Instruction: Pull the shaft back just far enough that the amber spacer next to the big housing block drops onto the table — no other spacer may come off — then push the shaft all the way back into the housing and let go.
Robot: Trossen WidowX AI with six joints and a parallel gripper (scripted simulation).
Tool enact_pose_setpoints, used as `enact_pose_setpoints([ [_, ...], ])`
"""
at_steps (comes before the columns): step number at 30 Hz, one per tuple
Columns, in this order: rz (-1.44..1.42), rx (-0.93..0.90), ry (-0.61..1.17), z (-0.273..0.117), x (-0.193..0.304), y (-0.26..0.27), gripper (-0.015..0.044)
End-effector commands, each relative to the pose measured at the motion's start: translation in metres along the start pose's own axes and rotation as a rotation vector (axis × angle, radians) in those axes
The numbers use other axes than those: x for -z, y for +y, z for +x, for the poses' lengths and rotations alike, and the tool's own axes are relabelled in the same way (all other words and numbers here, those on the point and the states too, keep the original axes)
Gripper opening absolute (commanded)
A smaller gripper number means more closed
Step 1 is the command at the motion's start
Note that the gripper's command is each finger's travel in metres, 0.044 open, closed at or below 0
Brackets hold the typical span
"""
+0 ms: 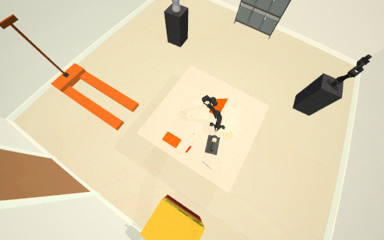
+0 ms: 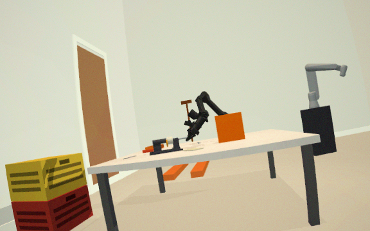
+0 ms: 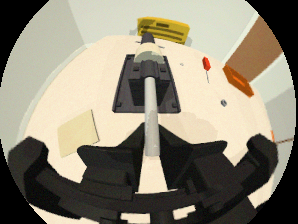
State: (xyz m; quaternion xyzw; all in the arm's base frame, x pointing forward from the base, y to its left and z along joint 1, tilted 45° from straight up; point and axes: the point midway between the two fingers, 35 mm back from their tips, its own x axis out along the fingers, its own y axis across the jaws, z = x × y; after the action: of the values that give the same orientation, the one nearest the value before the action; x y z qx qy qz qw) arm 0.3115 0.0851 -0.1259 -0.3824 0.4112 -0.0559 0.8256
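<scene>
The grey shaft point(image 3: 151, 110) point(image 2: 182, 138) runs through the near bracket point(image 3: 136, 87) point(image 2: 176, 143) of the dark fixture. My gripper point(image 3: 149, 124) point(image 2: 187, 139) point(image 1: 216, 129) is shut on the shaft's free end, outside the bracket. The big housing block point(image 2: 157, 145) point(image 1: 213, 147) stands at the fixture's far end. The amber spacer point(image 2: 167, 142) point(image 1: 214, 142) is beside the block and appears to reach a little lower than the pale spacers point(image 2: 171, 140) point(image 3: 149, 51) next to it. Whether the shaft passes through the amber spacer is hidden.
A pale yellow card point(image 3: 77, 134) point(image 1: 227, 135) lies beside the fixture. On the other side are a red-handled tool point(image 1: 188, 149) point(image 3: 206, 64) and an orange box point(image 1: 171, 139) point(image 3: 239, 80). A thin grey rod point(image 1: 207, 165) lies beyond the fixture. An orange block point(image 2: 230, 127) stands near the arm's base.
</scene>
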Motion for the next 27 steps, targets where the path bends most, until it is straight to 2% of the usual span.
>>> enact_pose_setpoints([
  [1,0.001,0.002,0.003,-0.001,0.0022,-0.0005,0.0],
  [27,0.0,0.0,0.0,-0.0008,0.0009,0.0,0.0],
])
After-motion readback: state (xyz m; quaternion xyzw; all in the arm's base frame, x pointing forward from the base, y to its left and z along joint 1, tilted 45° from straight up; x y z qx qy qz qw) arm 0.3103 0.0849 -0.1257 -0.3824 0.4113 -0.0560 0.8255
